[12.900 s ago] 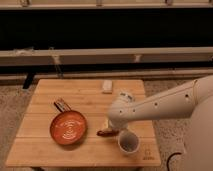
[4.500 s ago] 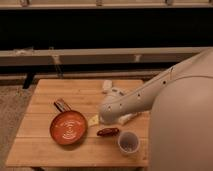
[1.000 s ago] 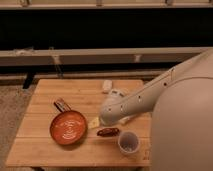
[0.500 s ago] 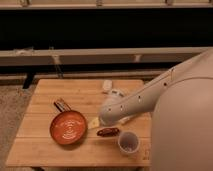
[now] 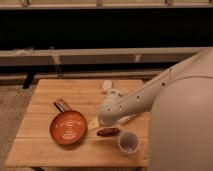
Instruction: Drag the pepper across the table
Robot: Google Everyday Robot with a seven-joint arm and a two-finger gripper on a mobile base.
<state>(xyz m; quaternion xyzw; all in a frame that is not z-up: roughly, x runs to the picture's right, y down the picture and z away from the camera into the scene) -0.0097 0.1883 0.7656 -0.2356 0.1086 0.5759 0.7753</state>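
Observation:
The pepper (image 5: 108, 132) is a small dark red-brown glossy item lying on the light wooden table (image 5: 45, 150), between the orange-red pan and the pale cup. My gripper (image 5: 107, 120) sits at the end of the white arm just above and behind the pepper, near the table's middle. The arm's bulk hides all but one fingertip. I cannot tell if the gripper touches the pepper.
A round orange-red pan (image 5: 68, 127) with a white swirl and a dark handle lies at the left. The pale yellow wedge (image 5: 93, 123) beside it is my gripper's finger. A pale cup (image 5: 128, 142) stands at the front right. A white object (image 5: 108, 86) lies at the back.
Since 12.9 s ago the arm has swung left and back, and the pepper lies about where it was. Over the last second the arm moved slightly.

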